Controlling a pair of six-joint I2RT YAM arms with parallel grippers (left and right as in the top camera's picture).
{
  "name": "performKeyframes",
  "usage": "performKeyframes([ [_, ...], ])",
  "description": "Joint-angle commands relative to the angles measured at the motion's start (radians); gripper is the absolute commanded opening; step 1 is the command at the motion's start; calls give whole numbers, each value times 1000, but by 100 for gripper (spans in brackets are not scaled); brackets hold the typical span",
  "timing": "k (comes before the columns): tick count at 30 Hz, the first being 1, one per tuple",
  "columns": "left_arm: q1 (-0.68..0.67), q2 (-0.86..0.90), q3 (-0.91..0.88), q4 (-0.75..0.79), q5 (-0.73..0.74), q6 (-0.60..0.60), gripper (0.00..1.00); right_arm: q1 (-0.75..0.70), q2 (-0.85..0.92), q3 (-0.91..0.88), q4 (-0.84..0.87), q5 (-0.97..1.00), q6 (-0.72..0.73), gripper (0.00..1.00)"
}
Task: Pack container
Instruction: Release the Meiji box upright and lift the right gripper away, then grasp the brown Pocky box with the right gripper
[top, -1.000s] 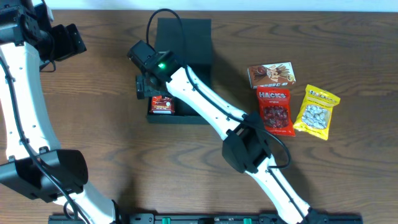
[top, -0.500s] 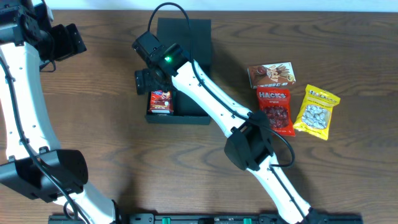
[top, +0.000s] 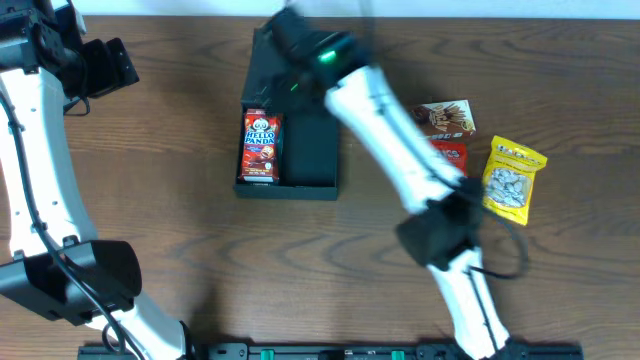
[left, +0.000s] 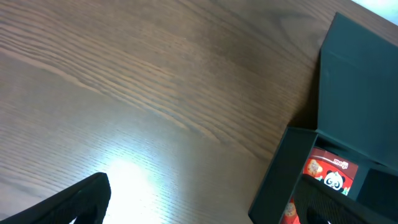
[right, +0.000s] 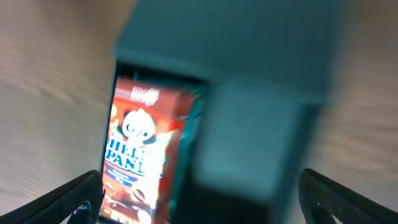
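The black container (top: 310, 150) lies open at the table's middle, its flap lid (top: 300, 60) folded back. A red Hello Panda packet (top: 260, 147) lies flat in its left half. My right gripper (top: 283, 80), blurred by motion, is above the back of the container, open and empty. In the right wrist view the container (right: 249, 124) and the packet (right: 137, 155) sit below the spread fingers (right: 211, 199). My left gripper (top: 100, 65) is open and empty at the far left. Its wrist view (left: 202, 208) shows the container wall (left: 280, 174) and packet (left: 326, 174) to the right.
Right of the container lie a brown snack packet (top: 445, 118), a red Hacks packet (top: 455, 158) partly under my right arm, and a yellow packet (top: 510, 180). Bare wood table (top: 150, 220) lies to the left and front.
My right gripper has let go of the Hello Panda packet in the container's left half and moved up and back to the right. The left arm has not moved.
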Motion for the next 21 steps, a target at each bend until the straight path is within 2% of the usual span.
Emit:
performKeyframes([
  [1,4,8,-6,-6,-4,-11,95,-98,-137,21,-11,68,-22,99],
  [4,4,8,-6,-6,-4,-11,95,-202,-138,18,-49,108,109,99],
  [8,4,8,-6,-6,-4,-11,95,-304,-73,-4,-128,107,392,92],
  [10,4,8,-6,-6,-4,-11,95,-338,-31,-6,-153,95,501,93],
  [12,4,8,-6,-6,-5,-10,95,-362,16,-6,-156,45,582,98],
  [15,4,8,-6,-6,-4,-11,95,-369,62,-6,-157,32,724,99],
  [21,4,8,-6,-9,-5,-7,95,-373,142,-6,-164,77,896,99],
])
